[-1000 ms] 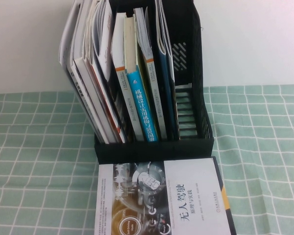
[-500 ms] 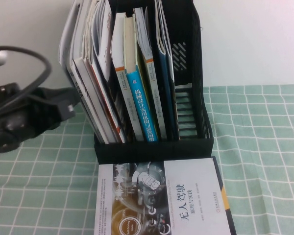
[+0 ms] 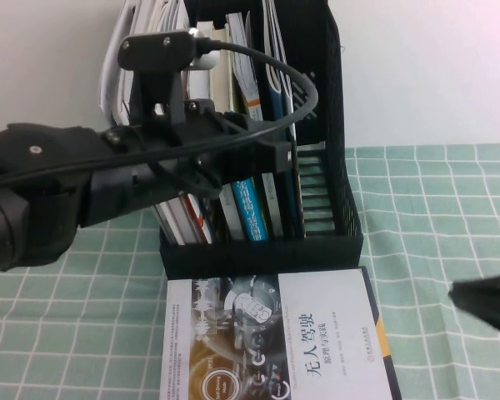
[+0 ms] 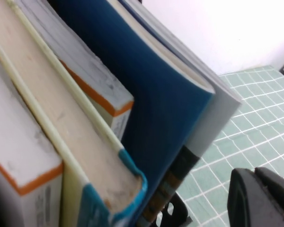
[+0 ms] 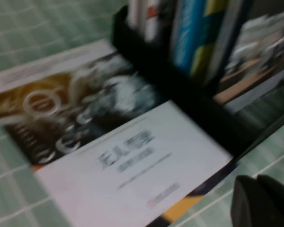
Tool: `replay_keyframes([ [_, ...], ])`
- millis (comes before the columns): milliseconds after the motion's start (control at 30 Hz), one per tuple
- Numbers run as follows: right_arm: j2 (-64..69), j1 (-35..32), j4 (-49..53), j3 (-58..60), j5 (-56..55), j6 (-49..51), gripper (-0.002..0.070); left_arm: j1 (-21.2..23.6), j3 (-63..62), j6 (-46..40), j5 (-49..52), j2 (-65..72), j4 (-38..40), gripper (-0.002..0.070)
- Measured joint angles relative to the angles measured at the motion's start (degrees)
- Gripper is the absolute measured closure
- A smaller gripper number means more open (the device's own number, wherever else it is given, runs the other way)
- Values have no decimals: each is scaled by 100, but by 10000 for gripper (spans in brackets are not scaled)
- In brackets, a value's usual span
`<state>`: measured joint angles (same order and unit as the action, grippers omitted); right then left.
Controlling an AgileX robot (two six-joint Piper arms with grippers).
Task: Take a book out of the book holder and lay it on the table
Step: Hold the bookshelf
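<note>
The black book holder [image 3: 337, 237] stands at the back of the table with several upright books [image 3: 256, 212] in it. A white and dark-covered book [image 3: 317, 333] lies flat on the cloth in front of the holder. My left gripper [image 3: 285, 156] is shut and empty, up against the front of the upright books near the dark blue book [image 4: 156, 104]; it also shows in the left wrist view [image 4: 254, 171]. My right gripper [image 3: 483, 302] is shut and empty, low at the right of the flat book [image 5: 132, 156]; it also shows in the right wrist view [image 5: 256, 178].
A green checked cloth [image 3: 433, 208] covers the table. The holder's rightmost slot [image 3: 321, 196] holds no books. A white wall stands behind. My left arm [image 3: 58, 200] and its cable cross in front of the holder's left half.
My left arm has swung in from the left, up and across the front of the book holder. My right gripper has come into view at the lower right. The books have not moved.
</note>
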<state>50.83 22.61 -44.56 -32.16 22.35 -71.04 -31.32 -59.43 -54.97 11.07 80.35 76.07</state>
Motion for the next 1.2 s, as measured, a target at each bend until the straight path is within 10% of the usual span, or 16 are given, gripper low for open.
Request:
replay_keyframes([
  [367,245,-1,5597,0,1193,5447,678,-18,-511,-4,-7,732,-385,678],
  [667,504,-1,10391,-135,-2526,9889,678,-40,-701,-4,-797,903,-562,678],
  [1200,2490,-1,7653,-328,-6332,8207,678,-40,-745,771,-478,1053,-462,678],
])
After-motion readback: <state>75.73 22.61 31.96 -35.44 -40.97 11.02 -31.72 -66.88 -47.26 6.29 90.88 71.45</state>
